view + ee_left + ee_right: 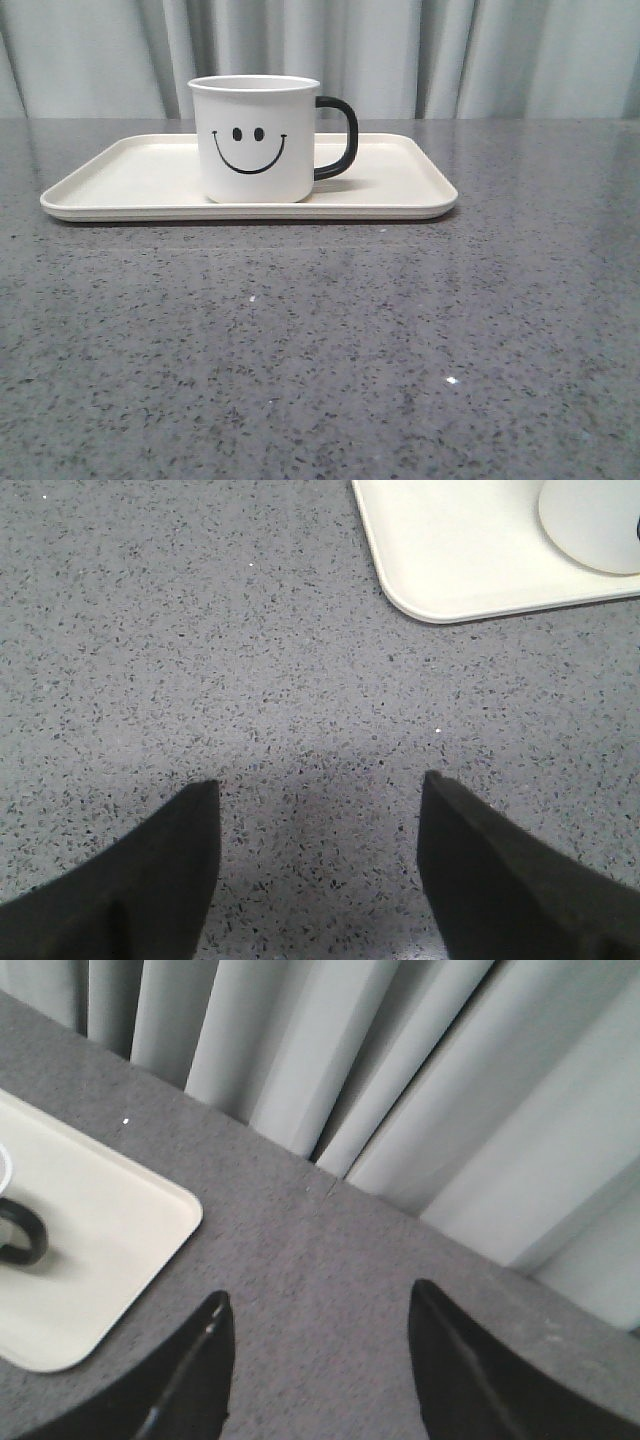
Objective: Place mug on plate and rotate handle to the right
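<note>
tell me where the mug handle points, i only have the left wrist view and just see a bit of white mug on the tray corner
Observer: In the front view the handle points right, on the mug.
Operator: is the mug fully on the plate
Observer: Yes, upright on the plate, near its middle, smiley facing the camera.
Operator: is the right gripper near it
Observer: No. The right gripper is open and empty over bare table beside the plate's end, apart from the handle.
</note>
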### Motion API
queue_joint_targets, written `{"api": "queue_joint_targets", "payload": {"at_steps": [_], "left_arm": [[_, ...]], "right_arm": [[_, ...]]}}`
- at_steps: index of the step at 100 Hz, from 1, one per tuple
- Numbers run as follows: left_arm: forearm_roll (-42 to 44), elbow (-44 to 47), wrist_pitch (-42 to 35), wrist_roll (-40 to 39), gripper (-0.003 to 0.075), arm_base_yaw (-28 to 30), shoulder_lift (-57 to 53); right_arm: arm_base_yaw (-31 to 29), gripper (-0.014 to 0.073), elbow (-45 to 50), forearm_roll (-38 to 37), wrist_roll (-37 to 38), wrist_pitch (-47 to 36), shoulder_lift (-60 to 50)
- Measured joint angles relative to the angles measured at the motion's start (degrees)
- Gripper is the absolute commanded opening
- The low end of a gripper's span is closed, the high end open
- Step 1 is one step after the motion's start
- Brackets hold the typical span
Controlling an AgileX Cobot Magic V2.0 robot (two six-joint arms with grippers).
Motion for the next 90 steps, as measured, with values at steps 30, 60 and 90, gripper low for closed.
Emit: {"api": "queue_joint_targets", "payload": {"at_steps": [30,60,90], "left_arm": [[0.0,0.0,-0.12,0.0,0.0419,0.0,0.0],[-0.17,0.0,-1.02,0.0,0.0419,0.0,0.0],[-0.17,0.0,-2.12,0.0,0.0247,0.0,0.0]], "right_arm": [[0.0,0.0406,20.99,0.0,2.5,-1.72,-13.34],[0.0,0.0406,34.92,4.87,4.78,-13.31,-21.38],[0.0,0.0174,37.09,6.29,4.92,-15.05,-21.51]]}}
